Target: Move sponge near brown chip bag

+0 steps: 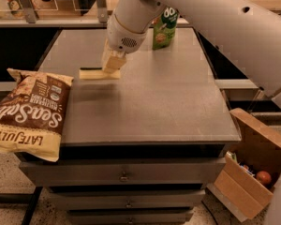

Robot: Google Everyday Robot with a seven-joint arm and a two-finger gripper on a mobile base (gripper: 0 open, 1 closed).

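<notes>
The sponge [94, 73] is a small flat block with a dark green top over pale yellow foam, just above the grey table [145, 102] at its left middle. My gripper [111, 63] comes down from the white arm and is shut on the sponge's right end. The brown chip bag [29, 112] with "Sea Salt" and "Late July" lettering lies at the table's left front, hanging over the edge. The sponge is a short way above and right of the bag's top corner, apart from it.
An upright green container [165, 28] stands at the table's back, right of the arm. An open cardboard box [253, 165] with small items sits on the floor at the right. Drawers [124, 176] run below the tabletop.
</notes>
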